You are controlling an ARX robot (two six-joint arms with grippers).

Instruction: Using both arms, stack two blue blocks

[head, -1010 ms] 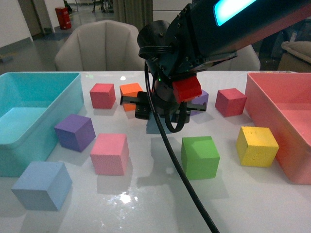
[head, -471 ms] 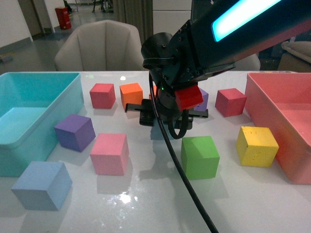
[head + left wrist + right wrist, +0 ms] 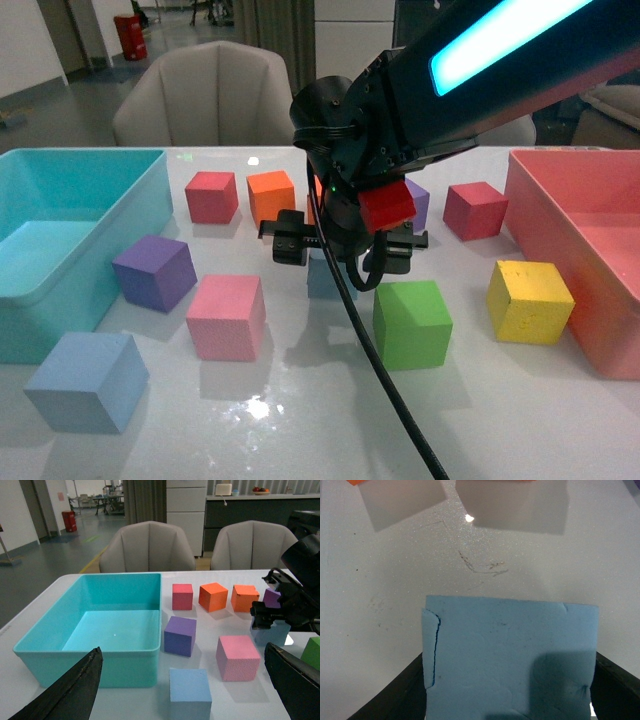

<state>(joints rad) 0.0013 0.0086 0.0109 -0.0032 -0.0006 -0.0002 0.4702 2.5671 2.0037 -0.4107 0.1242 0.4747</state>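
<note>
Straddling one blue block (image 3: 325, 281) mid-tabletop (image 3: 500, 420) with the right gripper (image 3: 338, 262), jaws close on either side; not clamped. Holding the left gripper (image 3: 182, 649) spread wide, nothing in it. Finding the second blue block (image 3: 85, 380) at the near left, just beside the turquoise bin (image 3: 140, 222), well apart from the first.

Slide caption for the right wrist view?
Right gripper straddles a pale blue block on the white table.
</note>
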